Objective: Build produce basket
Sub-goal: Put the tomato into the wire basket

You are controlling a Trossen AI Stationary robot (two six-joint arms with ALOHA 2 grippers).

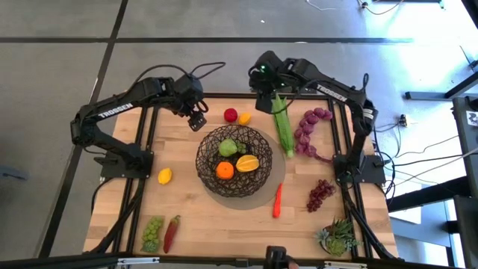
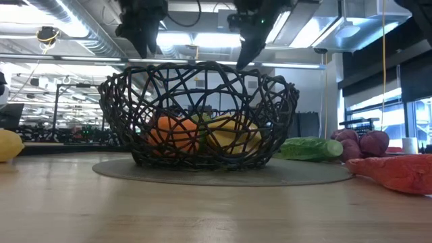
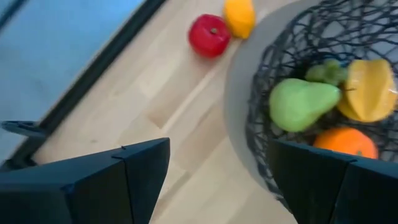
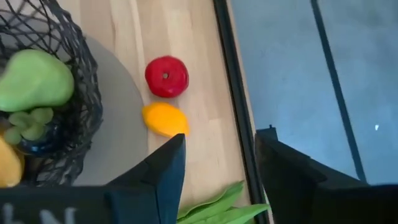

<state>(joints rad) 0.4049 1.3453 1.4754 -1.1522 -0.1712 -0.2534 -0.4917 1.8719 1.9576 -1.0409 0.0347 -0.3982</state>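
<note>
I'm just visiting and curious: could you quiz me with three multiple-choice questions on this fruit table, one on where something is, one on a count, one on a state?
1. Where does the carrot lie?
A. inside the basket
B. on the table just outside the basket
C. on top of the succulent

2. How many pieces of produce lie in the basket?
A. none
B. about four
C. ten

3. How is the left tool standing?
A. fingers open, holding nothing
B. shut on the red apple
C. shut on the lemon

Answers: 1 B, the high view shows it beside the grey mat. 2 B, a green pear, an orange, a yellow fruit and a dark mangosteen. 3 A, its wrist view shows bare wood between the spread fingers.
</note>
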